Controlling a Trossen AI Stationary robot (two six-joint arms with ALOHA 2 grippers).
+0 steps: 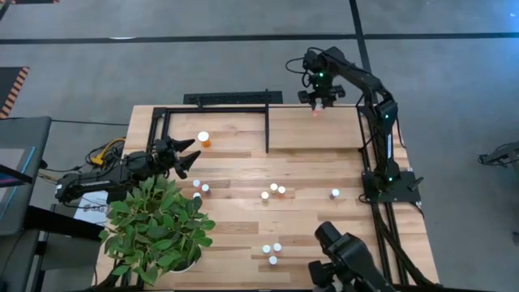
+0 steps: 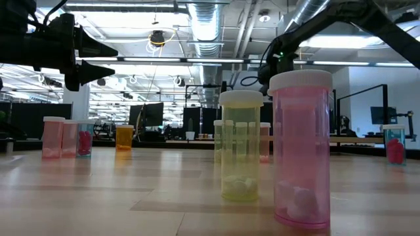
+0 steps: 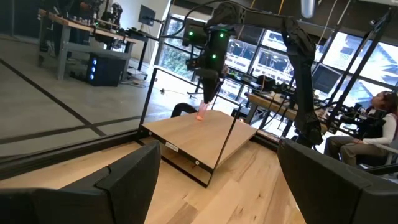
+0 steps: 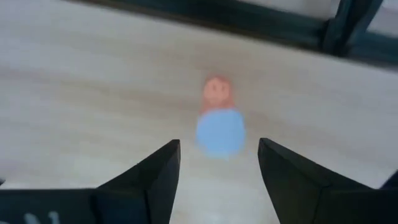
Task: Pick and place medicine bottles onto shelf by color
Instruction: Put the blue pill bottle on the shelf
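One red vial (image 1: 316, 110) stands on the shelf (image 1: 340, 130) at one o'clock, the right gripper (image 1: 319, 100) parted above it. Left gripper (image 1: 191, 157) gapes wide, empty (orange bottle (image 1: 203, 139) beside it). Roughly nine vials (image 1: 270, 253) remain.

Grey concrete floor (image 1: 162, 65) with dark seams, exposed ceiling ducts (image 2: 203, 19), distant desks with monitors (image 2: 146, 115).

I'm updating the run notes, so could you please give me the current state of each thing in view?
Right gripper: open, above the pink vial.
Pink vial: standing on the shelf, released.
Left gripper: open, empty.
Orange bottle: upright on the table.
Vials on table: upright, unsorted.
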